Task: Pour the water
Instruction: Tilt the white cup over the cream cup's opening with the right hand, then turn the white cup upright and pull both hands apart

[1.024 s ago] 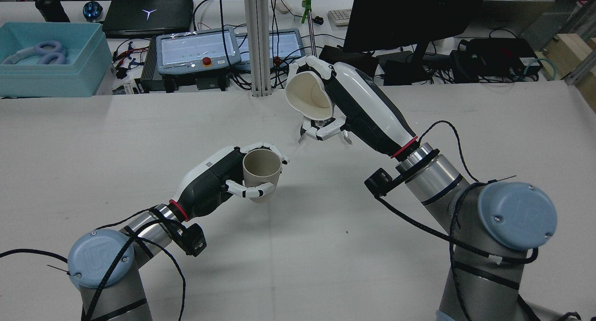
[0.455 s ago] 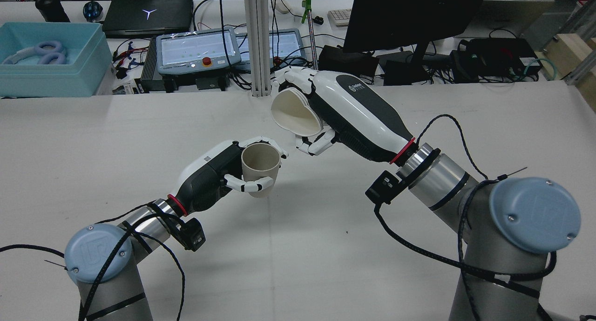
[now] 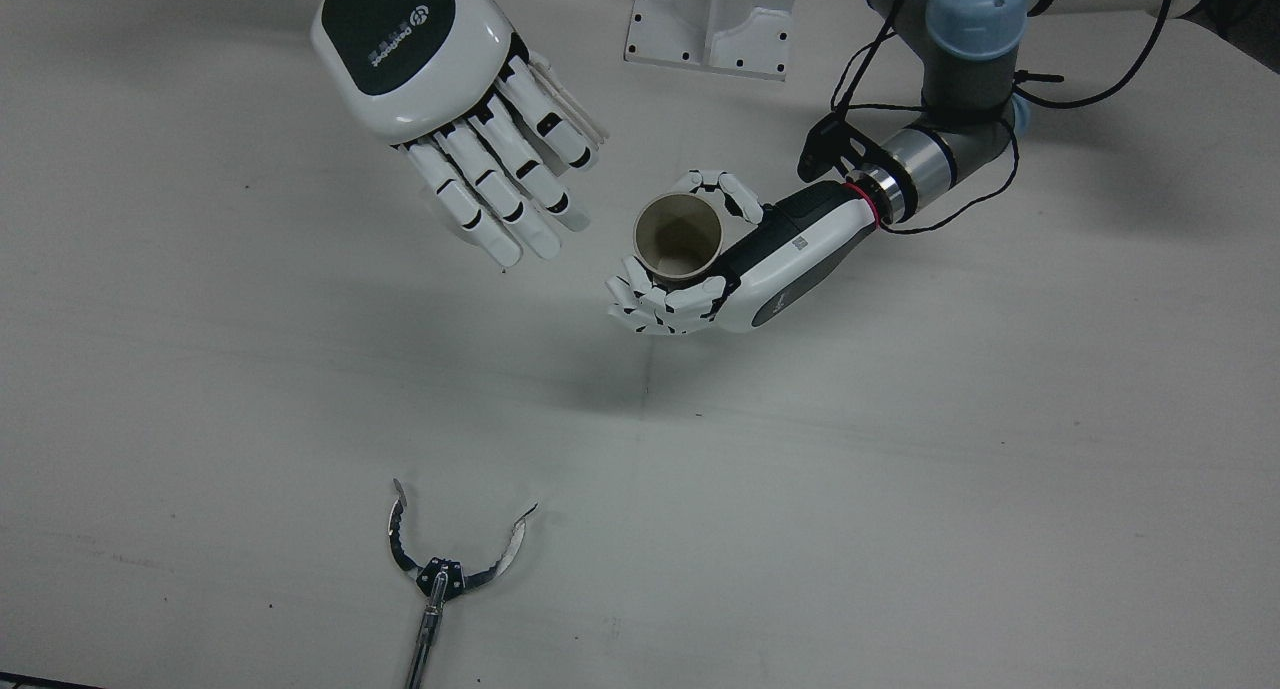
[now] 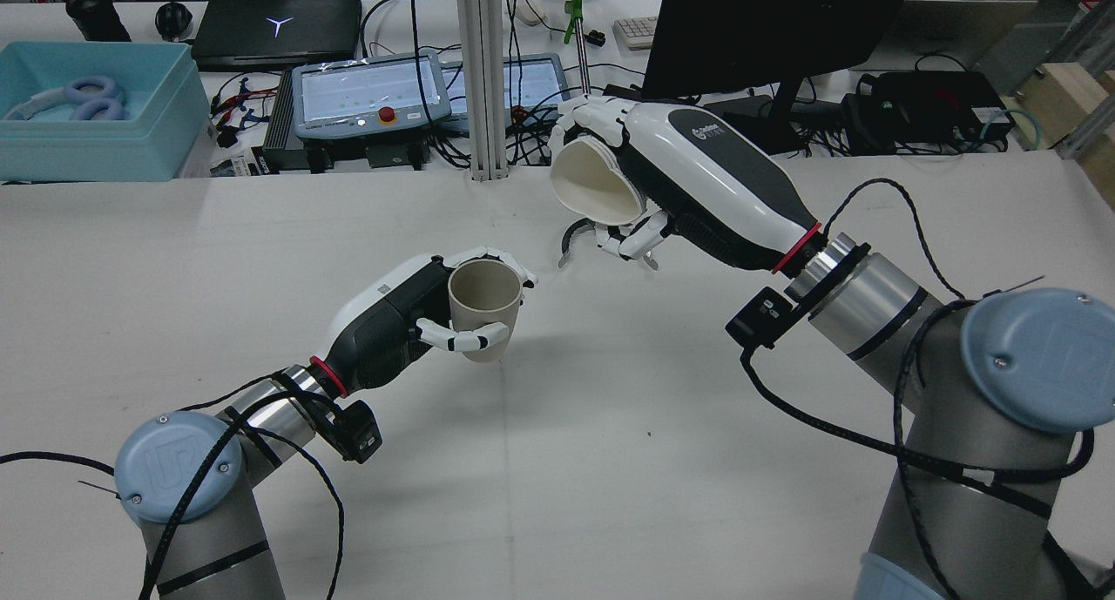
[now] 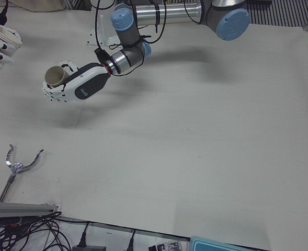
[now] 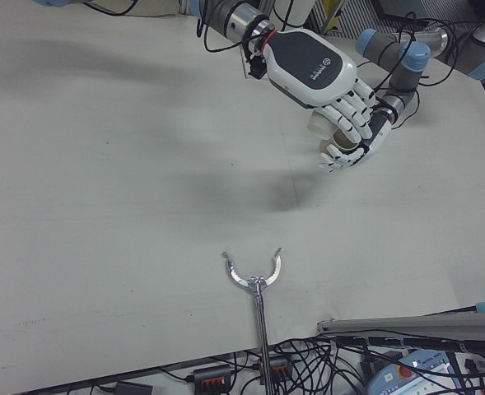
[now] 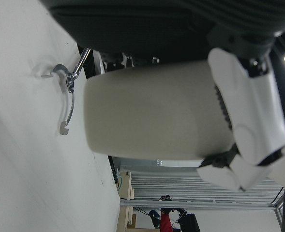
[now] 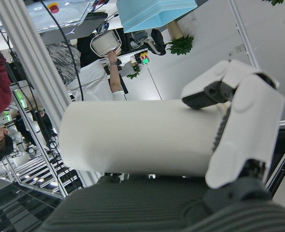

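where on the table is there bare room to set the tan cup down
Bare table lies directly below the left hand and its tan cup, and across the wide stretch before the left arm. Crowded: the middle, where the right hand tilts the white cup, and the operators' edge around the metal claw tool.

Not much to read here tbh. The right hand [image 3: 430, 59] has a round logo and a line of white lettering on its dark back, too small to make out. The left arm's blue joint cap [image 4: 167, 478] has an embossed "UR". The laptop [image 4: 277, 27] lid shows a Y-shaped logo.
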Available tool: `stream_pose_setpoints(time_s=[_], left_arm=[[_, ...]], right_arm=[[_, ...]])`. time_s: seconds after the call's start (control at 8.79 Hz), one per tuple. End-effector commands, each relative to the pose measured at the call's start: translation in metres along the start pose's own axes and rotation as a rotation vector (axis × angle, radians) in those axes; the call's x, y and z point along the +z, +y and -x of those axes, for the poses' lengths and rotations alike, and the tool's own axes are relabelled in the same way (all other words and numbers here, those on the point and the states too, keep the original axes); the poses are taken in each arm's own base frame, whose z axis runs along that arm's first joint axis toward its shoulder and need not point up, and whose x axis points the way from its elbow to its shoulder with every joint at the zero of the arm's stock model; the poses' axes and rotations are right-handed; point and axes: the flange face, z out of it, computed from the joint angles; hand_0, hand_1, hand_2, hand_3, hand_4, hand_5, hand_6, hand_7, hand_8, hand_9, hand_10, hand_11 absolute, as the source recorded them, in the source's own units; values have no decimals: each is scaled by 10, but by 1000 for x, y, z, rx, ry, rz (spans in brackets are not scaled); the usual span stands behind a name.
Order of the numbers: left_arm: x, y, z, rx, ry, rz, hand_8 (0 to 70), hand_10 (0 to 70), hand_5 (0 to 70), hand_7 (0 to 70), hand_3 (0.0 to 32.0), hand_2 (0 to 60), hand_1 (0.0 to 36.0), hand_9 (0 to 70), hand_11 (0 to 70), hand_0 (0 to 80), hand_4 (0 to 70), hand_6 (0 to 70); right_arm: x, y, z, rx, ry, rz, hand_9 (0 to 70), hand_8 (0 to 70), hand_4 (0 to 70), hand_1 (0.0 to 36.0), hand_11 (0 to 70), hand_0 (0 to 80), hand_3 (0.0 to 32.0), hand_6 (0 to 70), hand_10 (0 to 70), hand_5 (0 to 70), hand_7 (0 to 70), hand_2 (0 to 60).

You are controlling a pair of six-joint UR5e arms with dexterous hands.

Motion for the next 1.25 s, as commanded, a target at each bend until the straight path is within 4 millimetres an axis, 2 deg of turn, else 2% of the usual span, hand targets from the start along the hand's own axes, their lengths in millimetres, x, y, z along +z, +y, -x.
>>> stream_pose_setpoints(time_s=[0.0,0.11,0.34,0.46,0.57,0.68,0.8,0.91,1.02,1.14], left_arm=[[1,2,-6,3,7,0,173,172,508,345,0,533,206,261,261,462,248,253],[2,1,-9,3,12,1,172,172,509,343,0,530,206,261,260,461,247,251],[-1,-7,-13,-4,15,-13,171,173,497,336,0,523,200,258,261,458,244,247],[-3,-16,-24,-15,27,-28,170,173,478,328,0,520,195,257,261,456,238,240],[-20,-43,-45,-18,46,-69,167,172,459,319,0,515,192,254,260,452,233,231],[-42,-74,-68,-26,70,-109,162,171,441,310,0,522,191,249,258,446,226,221],[-74,-112,-88,-19,95,-140,164,171,440,309,0,521,190,252,257,445,227,220],[-119,-156,-108,-19,121,-177,170,174,449,314,0,528,192,259,262,447,234,228],[-159,-187,-139,-13,164,-207,172,176,452,316,0,536,192,262,264,445,238,230],[-198,-214,-160,-17,186,-232,175,178,459,316,0,544,193,264,268,444,243,234]], right_arm=[[2,-29,4,-37,-3,-40,207,135,136,329,185,500,0,251,112,633,357,600],[2,-29,4,-37,-3,-40,207,133,136,315,185,495,0,247,112,622,356,600],[-7,-49,-10,-2,20,-96,211,137,119,262,199,470,0,227,125,476,313,600],[-9,-55,-10,81,13,-122,215,140,116,262,200,469,0,227,126,456,310,600],[-8,-71,-5,121,-8,-155,227,149,112,260,210,467,0,229,133,442,316,600],[-9,-86,0,190,-24,-181,234,154,113,253,215,464,0,230,137,418,313,600],[-22,-106,-6,265,-24,-236,237,156,112,250,213,462,0,227,136,400,311,600],[-38,-123,-17,356,-16,-281,246,162,105,245,230,461,0,222,147,385,307,600],[-53,-143,-24,393,-8,-319,257,170,100,239,243,460,0,220,157,367,302,600],[-66,-156,-31,430,-2,-344,266,176,94,229,258,454,0,218,168,347,297,600]])
